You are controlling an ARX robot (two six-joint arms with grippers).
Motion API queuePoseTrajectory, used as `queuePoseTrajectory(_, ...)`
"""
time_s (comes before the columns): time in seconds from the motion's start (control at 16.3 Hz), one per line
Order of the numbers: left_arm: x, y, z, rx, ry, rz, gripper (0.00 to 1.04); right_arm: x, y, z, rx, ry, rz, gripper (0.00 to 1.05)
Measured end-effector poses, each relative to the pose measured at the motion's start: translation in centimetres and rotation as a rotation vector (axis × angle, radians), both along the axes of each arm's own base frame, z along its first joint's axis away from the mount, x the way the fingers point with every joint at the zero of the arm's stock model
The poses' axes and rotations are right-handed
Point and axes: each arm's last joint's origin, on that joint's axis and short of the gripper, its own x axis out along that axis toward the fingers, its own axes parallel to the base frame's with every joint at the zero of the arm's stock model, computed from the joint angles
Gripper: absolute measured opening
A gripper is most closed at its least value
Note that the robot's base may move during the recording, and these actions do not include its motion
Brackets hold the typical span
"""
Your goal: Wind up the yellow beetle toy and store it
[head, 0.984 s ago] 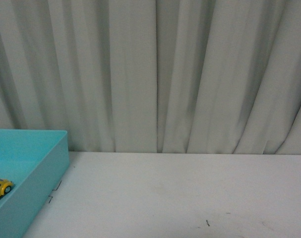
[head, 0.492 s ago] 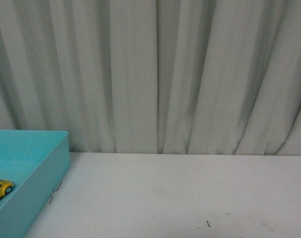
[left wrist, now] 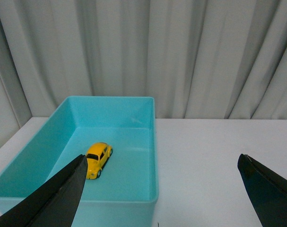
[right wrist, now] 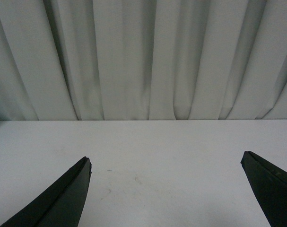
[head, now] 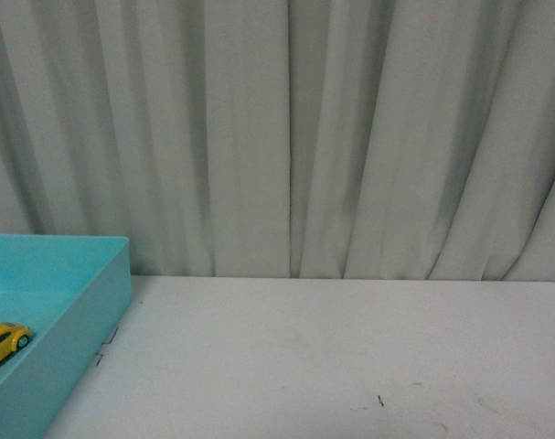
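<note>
The yellow beetle toy (left wrist: 97, 159) stands on its wheels on the floor of a turquoise bin (left wrist: 152, 142). In the front view the toy (head: 3, 341) shows at the far left inside the same bin (head: 85, 320). My left gripper (left wrist: 162, 163) is open and empty, held back from and above the bin, with one dark finger (left wrist: 53, 198) in front of the bin's near wall. My right gripper (right wrist: 166, 163) is open and empty over bare white table. Neither arm shows in the front view.
A white table (head: 332, 357) runs from the bin to the right. A pale pleated curtain (head: 286, 137) hangs along the table's far edge. Small dark marks (head: 379, 400) dot the tabletop.
The front view has shifted slightly, so the bin and toy sit a little higher and further right in frame. The toy stays in the bin.
</note>
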Motion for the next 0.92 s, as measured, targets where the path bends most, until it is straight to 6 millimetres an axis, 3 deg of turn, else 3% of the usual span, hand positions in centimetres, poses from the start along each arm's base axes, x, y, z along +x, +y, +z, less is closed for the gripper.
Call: queuePoseTrajectory(0.92, 0.0, 0.0, 0.0, 0.0, 0.0, 0.0, 0.98, 0.0, 0.0, 0.0, 0.0, 0.0, 0.0, 0.98)
